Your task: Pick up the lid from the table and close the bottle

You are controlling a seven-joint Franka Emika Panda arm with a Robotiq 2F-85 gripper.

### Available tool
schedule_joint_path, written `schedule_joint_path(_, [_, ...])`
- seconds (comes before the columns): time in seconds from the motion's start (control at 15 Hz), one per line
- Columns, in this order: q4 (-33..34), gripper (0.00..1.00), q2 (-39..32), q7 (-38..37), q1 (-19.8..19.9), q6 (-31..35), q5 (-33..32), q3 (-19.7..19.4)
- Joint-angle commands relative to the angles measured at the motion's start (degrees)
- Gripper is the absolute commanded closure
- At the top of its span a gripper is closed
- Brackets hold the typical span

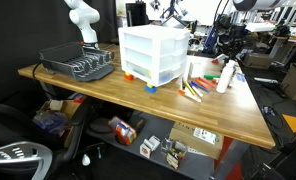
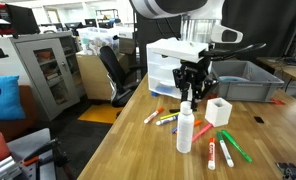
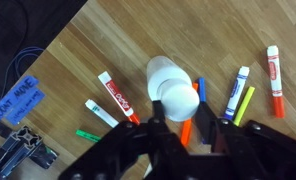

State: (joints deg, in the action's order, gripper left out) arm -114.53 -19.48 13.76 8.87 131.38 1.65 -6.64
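The white bottle (image 2: pixel 186 135) stands upright on the wooden table among coloured markers; it also shows in an exterior view (image 1: pixel 225 76). In the wrist view I look straight down on the bottle (image 3: pixel 164 72). A small round white lid (image 3: pixel 178 101) sits between my fingers, right over the bottle's neck. My gripper (image 3: pixel 180 122) is shut on the lid, with the left finger touching its edge. In an exterior view my gripper (image 2: pixel 189 98) hangs directly above the bottle top. Whether the lid touches the neck is hidden.
Several markers (image 3: pixel 116 97) lie around the bottle's base. A small white box (image 2: pixel 219 110) stands beside it. The white drawer unit (image 1: pixel 154 52) and a grey bin (image 2: pixel 243 82) are behind. A dish rack (image 1: pixel 78 63) sits at the far end. The table edge (image 2: pixel 118 150) is near.
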Motion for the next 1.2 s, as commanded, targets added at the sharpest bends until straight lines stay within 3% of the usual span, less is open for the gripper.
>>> schedule_joint_path(0.0, [0.56, 0.88, -0.36, -0.87, 0.25, -1.74, -1.01, 0.39])
schedule_joint_path(1.13, [1.35, 0.88, -1.68, 0.69, 1.23, -3.19, 0.28, 0.85])
